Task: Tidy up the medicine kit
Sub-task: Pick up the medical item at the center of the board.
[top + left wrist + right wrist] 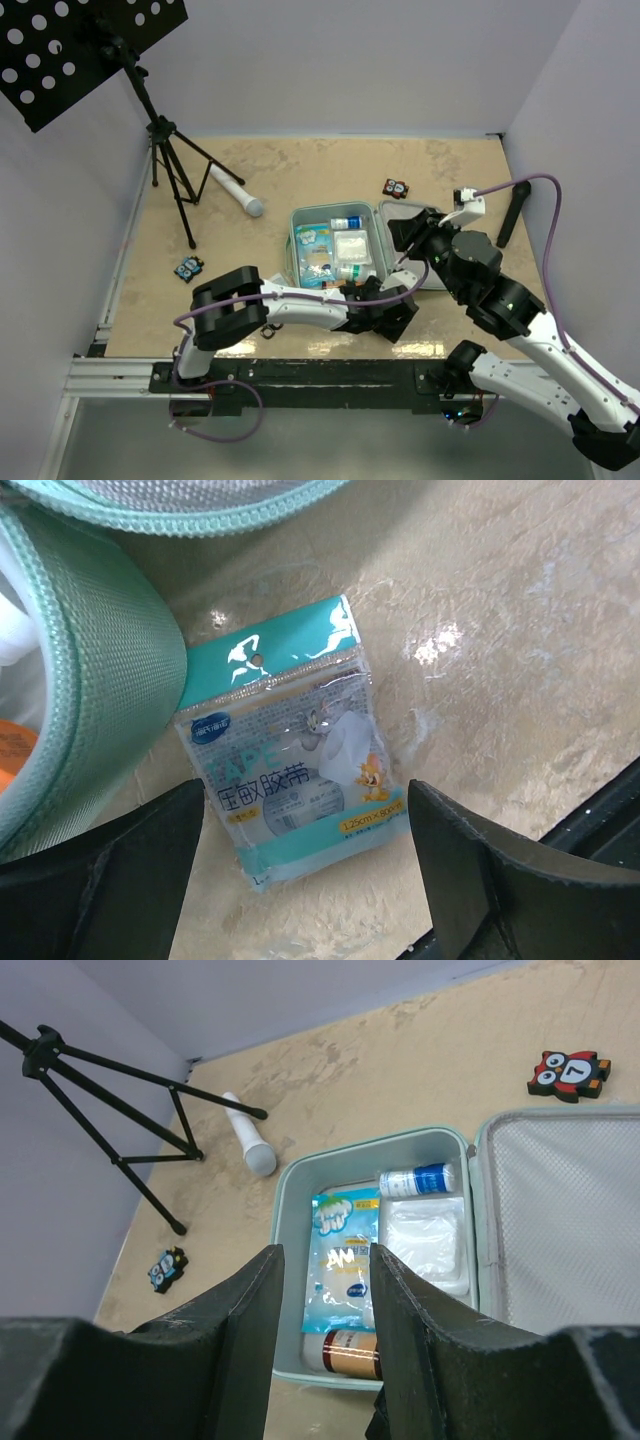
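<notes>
- The left gripper [305, 815] stands spread wide. Its matte black, wedge-shaped fingers [110, 870] are set on either side of a tape packet [290, 780] and do not pinch it.
- The tape packet is a flat, glossy, clear plastic sachet. It has a teal header strip with a punched hang hole and a cartoon cat and mouse on its face. It lies on the table just beside the kit's outer wall.
- The right gripper [323, 1255] hangs above the kit with its blunt black fingers [250, 1310] apart and nothing between them.
- The medicine kit [372, 1144] is a mint-green soft case with rounded corners, woven fabric walls and a toothed zip edge. It lies open on the middle of the table, with the tray to the left and the grey mesh-lined lid [560, 1220] flat to the right.
- The tray holds these things, among others:
  - a blue-and-white glossy sachet [345, 1260];
  - a small white bottle [418, 1180] with a blue label, lying on its side;
  - a soft white pack [425, 1240];
  - a brown bottle [345, 1352] at the near wall.
- The table [300, 170] is beige with a mottled, stone-like surface.
- A white-and-grey cylinder [237, 190] lies on the table beyond the kit's left corner.
- A black-and-red owl-shaped gadget [396, 187] lies beyond the lid, and a blue-and-black one [188, 268] lies well to the left.
- A thin black tripod [170, 170] carries a perforated black panel [80, 50].
</notes>
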### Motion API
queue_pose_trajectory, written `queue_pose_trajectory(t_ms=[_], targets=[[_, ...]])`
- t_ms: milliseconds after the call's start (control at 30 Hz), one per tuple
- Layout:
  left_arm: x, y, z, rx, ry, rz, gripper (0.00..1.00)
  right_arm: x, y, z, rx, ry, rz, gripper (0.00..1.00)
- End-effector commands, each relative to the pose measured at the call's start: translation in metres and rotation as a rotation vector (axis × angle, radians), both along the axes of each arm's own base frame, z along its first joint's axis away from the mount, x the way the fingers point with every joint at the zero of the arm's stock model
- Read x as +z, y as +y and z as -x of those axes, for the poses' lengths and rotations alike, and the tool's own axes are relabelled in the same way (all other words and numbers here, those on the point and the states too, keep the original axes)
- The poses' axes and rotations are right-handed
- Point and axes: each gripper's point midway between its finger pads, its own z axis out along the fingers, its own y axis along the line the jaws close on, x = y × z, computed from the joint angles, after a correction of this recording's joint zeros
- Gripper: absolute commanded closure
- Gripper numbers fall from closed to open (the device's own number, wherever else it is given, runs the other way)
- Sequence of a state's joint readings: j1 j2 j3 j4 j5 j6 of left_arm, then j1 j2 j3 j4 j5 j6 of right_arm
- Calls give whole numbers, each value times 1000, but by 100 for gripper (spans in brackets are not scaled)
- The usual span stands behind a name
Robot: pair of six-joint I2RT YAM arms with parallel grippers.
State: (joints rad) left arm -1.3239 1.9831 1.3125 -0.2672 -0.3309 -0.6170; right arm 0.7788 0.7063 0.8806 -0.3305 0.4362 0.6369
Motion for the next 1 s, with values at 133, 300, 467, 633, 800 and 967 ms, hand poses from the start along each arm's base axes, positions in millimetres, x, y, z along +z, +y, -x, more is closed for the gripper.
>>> queue_pose_trajectory(t_ms=[133, 300, 467, 633, 800, 967], targets=[[-12, 1, -6, 35, 13, -48, 16, 12, -1, -3, -21, -23, -28, 55], [-19, 3, -3, 21, 26, -57, 23, 13, -1, -3, -24, -25, -26, 55], [-20, 6, 0, 9, 34, -53, 34, 14, -2, -2, -24, -26, -28, 55], [-8, 9, 4, -9, 28, -15, 41, 18, -3, -2, -27, -31, -34, 55], [9, 14, 9, -34, 23, 27, 43, 20, -3, -2, -24, -36, -37, 55], [37, 13, 15, -82, 10, 107, 44, 25, -2, -3, -24, -44, -47, 55]])
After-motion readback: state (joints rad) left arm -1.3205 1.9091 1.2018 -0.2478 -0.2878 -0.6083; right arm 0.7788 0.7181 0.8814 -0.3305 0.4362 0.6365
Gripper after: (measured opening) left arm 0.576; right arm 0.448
